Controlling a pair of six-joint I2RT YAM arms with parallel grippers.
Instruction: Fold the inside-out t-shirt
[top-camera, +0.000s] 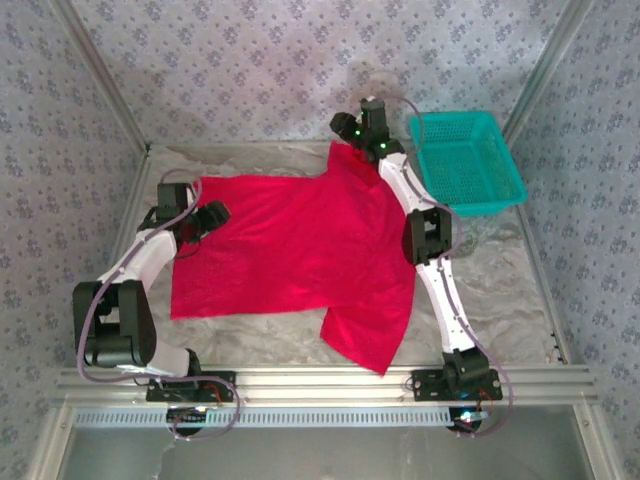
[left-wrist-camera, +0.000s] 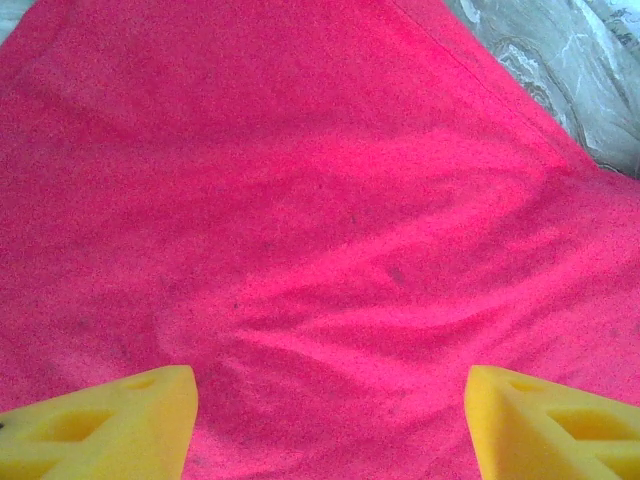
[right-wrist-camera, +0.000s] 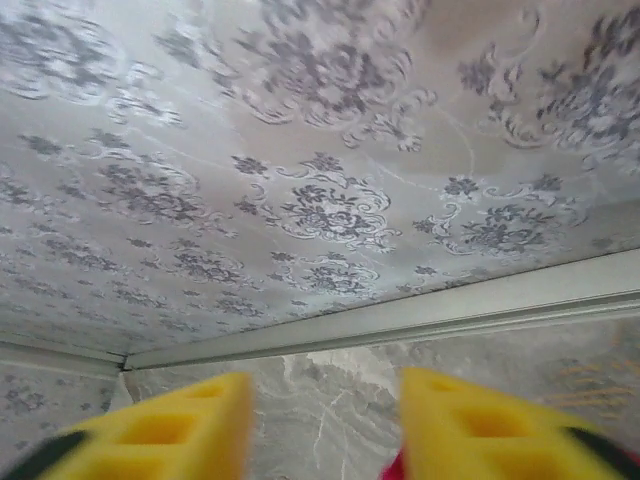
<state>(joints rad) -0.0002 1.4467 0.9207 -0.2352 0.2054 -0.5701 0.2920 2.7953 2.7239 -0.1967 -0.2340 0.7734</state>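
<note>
The bright red t-shirt (top-camera: 300, 250) lies spread over the table, one corner reaching up toward the far edge and a sleeve hanging toward the near right. My left gripper (top-camera: 208, 216) sits at the shirt's left edge. In the left wrist view it (left-wrist-camera: 330, 400) is open, with its yellow fingers (left-wrist-camera: 110, 425) wide apart just above rumpled red cloth (left-wrist-camera: 320, 200). My right gripper (top-camera: 368, 125) is at the shirt's far corner. In the right wrist view it (right-wrist-camera: 325, 420) is open and faces the back wall, with nothing between its fingers (right-wrist-camera: 480, 425). A sliver of red shows below the right one.
A teal mesh basket (top-camera: 468, 160) stands at the far right of the table, close beside the right arm. Patterned walls and a metal frame rail (right-wrist-camera: 400, 320) close in the far edge. Bare marbled tabletop (top-camera: 500, 290) shows on the right.
</note>
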